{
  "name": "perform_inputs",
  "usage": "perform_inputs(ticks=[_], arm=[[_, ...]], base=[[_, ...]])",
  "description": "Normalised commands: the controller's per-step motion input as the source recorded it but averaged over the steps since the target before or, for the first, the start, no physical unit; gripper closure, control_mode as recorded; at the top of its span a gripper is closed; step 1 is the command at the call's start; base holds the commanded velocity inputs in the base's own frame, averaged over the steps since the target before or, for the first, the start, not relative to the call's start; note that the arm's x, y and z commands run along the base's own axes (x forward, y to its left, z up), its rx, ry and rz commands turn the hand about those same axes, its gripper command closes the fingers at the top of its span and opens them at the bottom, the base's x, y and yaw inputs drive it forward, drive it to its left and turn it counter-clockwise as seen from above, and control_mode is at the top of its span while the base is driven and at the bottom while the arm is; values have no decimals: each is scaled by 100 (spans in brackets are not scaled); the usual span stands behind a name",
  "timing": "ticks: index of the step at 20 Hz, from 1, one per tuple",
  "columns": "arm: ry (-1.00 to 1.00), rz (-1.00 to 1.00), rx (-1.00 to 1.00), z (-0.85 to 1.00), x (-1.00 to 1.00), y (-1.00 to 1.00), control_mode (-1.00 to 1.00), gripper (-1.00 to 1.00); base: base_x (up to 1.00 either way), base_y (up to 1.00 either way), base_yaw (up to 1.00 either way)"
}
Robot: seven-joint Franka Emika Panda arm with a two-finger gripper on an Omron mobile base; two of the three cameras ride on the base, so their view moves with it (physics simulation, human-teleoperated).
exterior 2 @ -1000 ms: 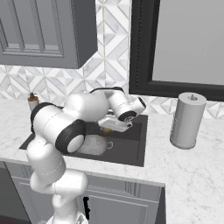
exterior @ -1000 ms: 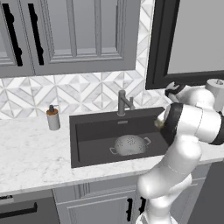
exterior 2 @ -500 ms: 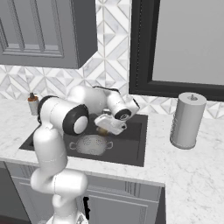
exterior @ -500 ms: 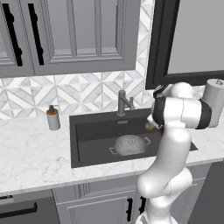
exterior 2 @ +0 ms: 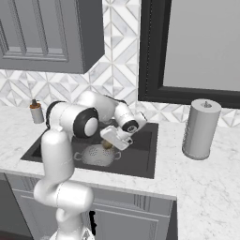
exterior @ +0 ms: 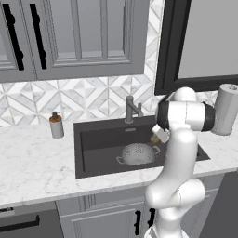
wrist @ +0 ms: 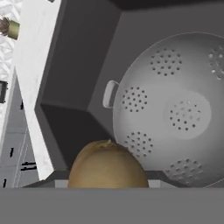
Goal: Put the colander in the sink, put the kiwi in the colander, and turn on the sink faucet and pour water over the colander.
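While my gripper (exterior 2: 108,145) is clamped on the kiwi (wrist: 108,165) above the colander (wrist: 175,109) in the sink (exterior: 93,144), I judge the fruit light, soft and bruisable; hold its middle gently.

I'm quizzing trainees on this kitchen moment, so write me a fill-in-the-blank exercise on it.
1. The colander sits inside the ____.
2. The claw holds the ____ above the colander.
3. The soap dispenser stands on the counter to the ____ of the sink in the left base view.
4. The colander's bowl is ____ of fruit.

Missing words: sink; kiwi; left; empty
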Motion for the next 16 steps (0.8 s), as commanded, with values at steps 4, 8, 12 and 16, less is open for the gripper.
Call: perform_inputs(ticks=[4, 8, 12, 16], arm=[[11, 0, 0, -31, 0, 20, -100, 100], [8, 0, 0, -33, 0, 10, -100, 100], [5, 0, 0, -30, -1, 2, -100, 100], [3, 0, 0, -10, 0, 0, -100, 100]], base=[[0, 0, 0], [0, 0, 0], [0, 0, 0], [0, 0, 0]])
